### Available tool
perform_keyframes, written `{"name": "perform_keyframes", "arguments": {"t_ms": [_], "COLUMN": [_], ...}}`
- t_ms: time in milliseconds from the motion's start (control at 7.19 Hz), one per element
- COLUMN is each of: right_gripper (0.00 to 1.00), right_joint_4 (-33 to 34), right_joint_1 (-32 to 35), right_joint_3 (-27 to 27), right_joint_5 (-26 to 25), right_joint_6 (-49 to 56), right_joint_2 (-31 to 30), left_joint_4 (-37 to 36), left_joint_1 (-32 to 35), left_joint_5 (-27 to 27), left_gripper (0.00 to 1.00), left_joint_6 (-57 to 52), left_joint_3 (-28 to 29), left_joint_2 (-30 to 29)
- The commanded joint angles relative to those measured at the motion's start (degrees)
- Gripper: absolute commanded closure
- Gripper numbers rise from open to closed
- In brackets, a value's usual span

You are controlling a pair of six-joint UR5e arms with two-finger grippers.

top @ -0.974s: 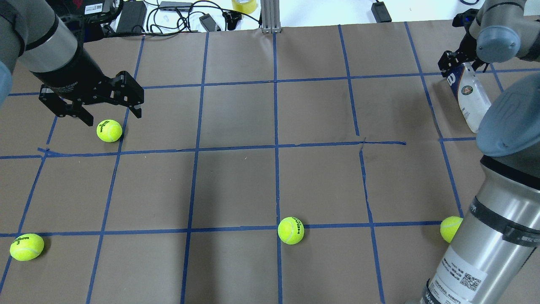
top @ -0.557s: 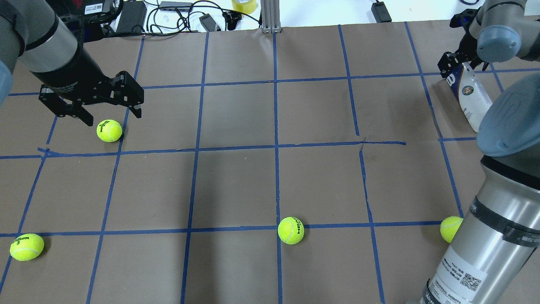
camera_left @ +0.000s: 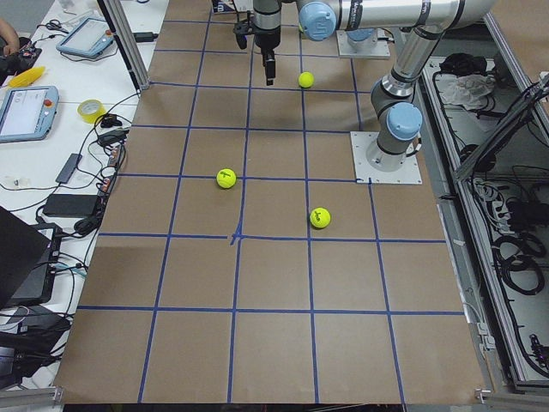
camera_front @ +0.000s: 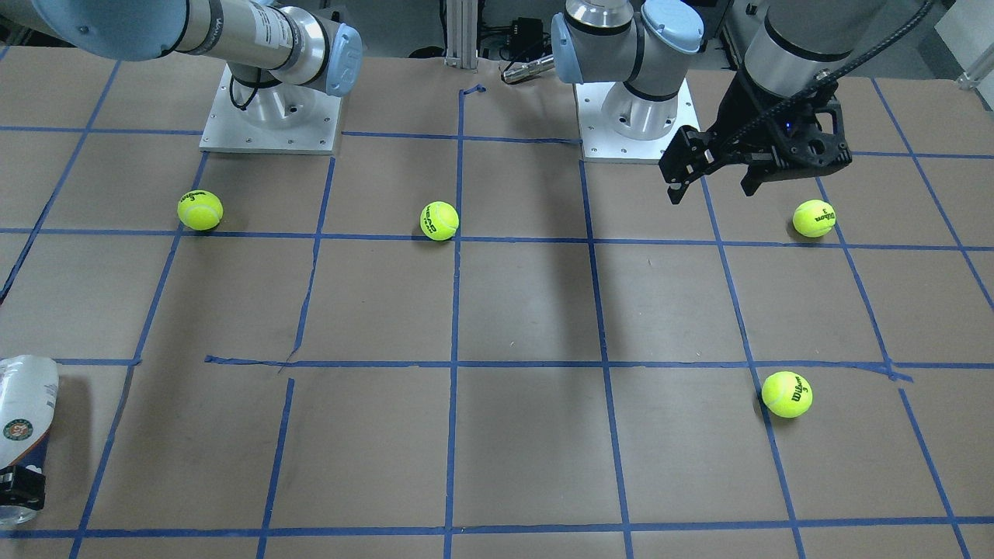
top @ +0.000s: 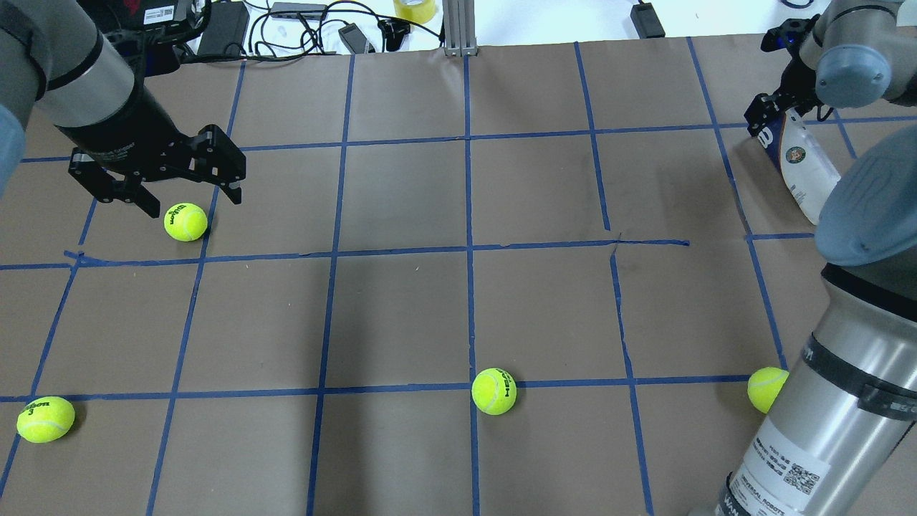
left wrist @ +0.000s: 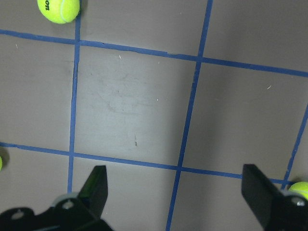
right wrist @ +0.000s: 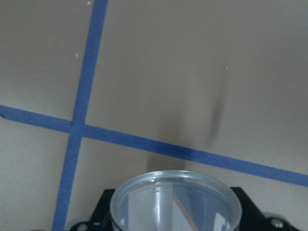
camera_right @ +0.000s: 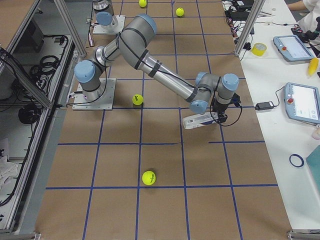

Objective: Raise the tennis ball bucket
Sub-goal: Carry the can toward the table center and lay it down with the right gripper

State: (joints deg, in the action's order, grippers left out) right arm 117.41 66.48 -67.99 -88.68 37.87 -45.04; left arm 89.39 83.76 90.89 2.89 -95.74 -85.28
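I see the tennis ball bucket (top: pixel 801 172) way out on the right side of the table (top: pixel 401 315), on the far side from the robot's base. It is tipped over sideways, not standing up. Its clear end is in the right gripper (top: pixel 770 118), and its white end points back toward the robot. That gripper is closing on the bucket. In the right wrist view I see a black finger (right wrist: pixel 102 214) on each side of the clear round rim. I cannot tell if the clear end touches the table or hangs just above it. The left gripper (top: pixel 190 195) is well apart from all this, over on the left side. It is spread wide with nothing in it. It hangs over the brown paper, and a yellow tennis ball (top: pixel 185 221) lies on the table near its fingertips.
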Motion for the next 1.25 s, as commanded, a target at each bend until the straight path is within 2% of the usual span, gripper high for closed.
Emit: {"name": "perform_keyframes", "arguments": {"t_ms": [0,139,278,557,835,1113], "right_gripper": [0.30,0.33,0.48,0.59,0.60,0.66], "right_joint_4": [-3.58,-5.16,-7.27,-6.41,-6.32,-4.14], "right_joint_1": [0.75,2.06,4.77,12.41,21.54,34.70], "right_joint_3": [-0.47,-2.39,-5.63,-8.82,-8.82,-8.74], "right_joint_5": [2.19,6.37,6.93,5.89,5.80,1.17], "right_joint_6": [3.76,6.06,6.17,7.03,16.15,17.24], "right_joint_2": [-4.33,-6.79,-10.13,-15.50,-15.70,-16.05], "left_joint_4": [-0.01,-0.01,-0.09,-0.18,-0.27,-0.18], "left_joint_1": [0.09,0.09,0.09,0.09,-0.18,-4.19], "left_joint_5": [-0.01,-0.01,-0.09,-0.10,0.08,-0.18], "left_gripper": [0.00,0.00,0.00,0.00,0.00,0.00], "left_joint_6": [0.28,0.28,0.36,0.45,-0.25,-0.42], "left_joint_3": [-0.24,-0.33,-0.33,-0.33,0.46,1.51], "left_joint_2": [0.11,0.11,0.11,0.11,0.02,-0.15]}}
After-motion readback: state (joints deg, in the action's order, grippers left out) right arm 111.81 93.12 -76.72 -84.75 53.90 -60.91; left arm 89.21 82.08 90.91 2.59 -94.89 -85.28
